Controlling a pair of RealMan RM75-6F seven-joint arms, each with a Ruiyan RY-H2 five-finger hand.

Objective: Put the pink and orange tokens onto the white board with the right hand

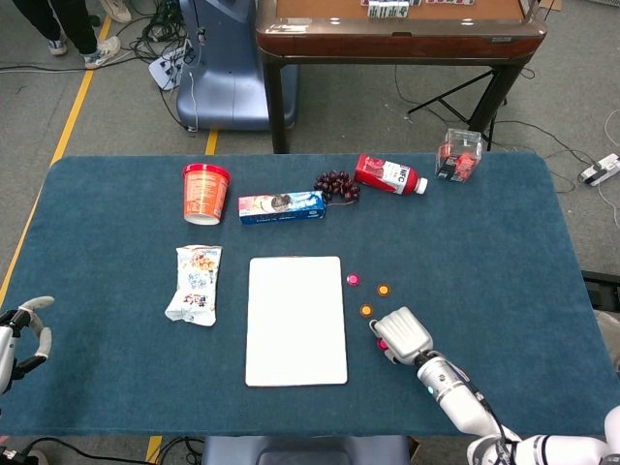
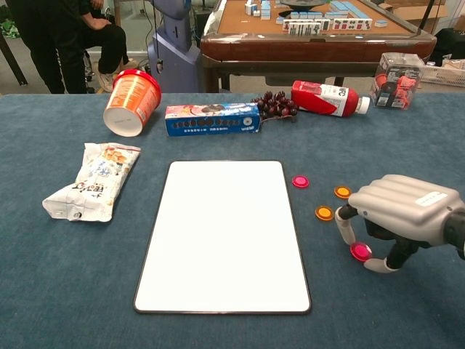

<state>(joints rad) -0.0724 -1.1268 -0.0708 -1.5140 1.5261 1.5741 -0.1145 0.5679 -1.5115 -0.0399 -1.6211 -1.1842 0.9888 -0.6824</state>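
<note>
Brightness: you have even, bright indoor light in both views.
Shadows: soft and short; a faint one lies under the right hand (image 2: 407, 218).
Glare: mild sheen on the white board (image 2: 221, 233), none blinding.
Focus: sharp throughout; no motion blur.
Distortion: the chest view stretches the near corners slightly.

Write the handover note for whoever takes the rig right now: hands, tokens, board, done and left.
Right hand: arched over the nearest pink token, fingertips down on either side of it; whether it is gripped cannot be told.
Left hand: at the table's left edge, holding nothing.
White board: bare, no tokens on it.
Other tokens: a second pink token and two orange tokens lie on the cloth right of the board.
Done: nothing placed. Left: all four tokens.
</note>
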